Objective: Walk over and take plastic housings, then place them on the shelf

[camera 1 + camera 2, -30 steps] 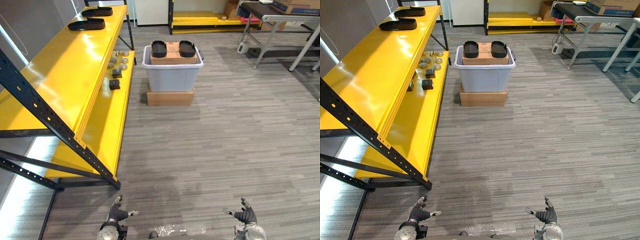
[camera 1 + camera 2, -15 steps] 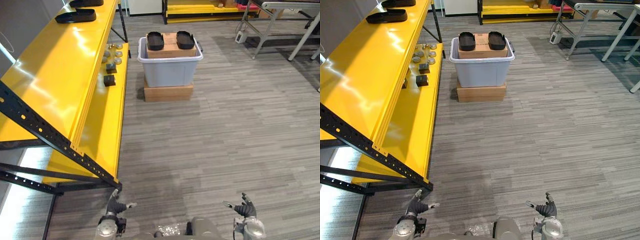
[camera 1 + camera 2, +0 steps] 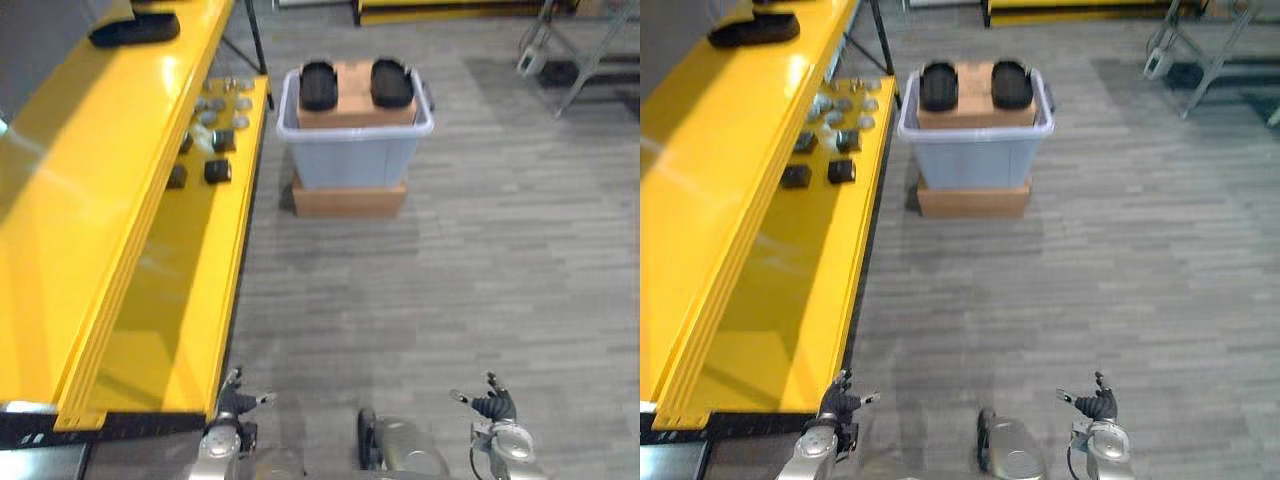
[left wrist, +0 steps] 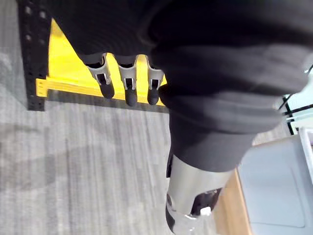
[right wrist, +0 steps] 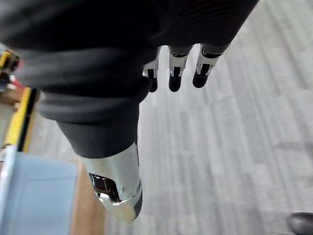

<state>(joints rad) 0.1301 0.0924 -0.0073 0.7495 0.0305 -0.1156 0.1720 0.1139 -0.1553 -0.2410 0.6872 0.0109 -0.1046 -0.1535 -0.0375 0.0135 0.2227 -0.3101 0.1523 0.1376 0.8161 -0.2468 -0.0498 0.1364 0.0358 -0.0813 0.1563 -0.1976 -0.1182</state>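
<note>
The left hand [image 3: 235, 405] and right hand [image 3: 492, 408] hang low over the floor, fingers loosely spread, holding nothing. Well ahead, two housings [image 3: 318, 85] lie side by side on a box [image 3: 356, 108] in the bin [image 3: 355, 165]. A third housing [image 3: 135, 28] sits on the shelf [image 3: 90, 210].

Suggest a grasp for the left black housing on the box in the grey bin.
Grip the left housing across its narrow width, coming down from above: it lies flat on the cardboard box, long axis pointing away, and bare box beside the right housing likely leaves finger room.
</note>
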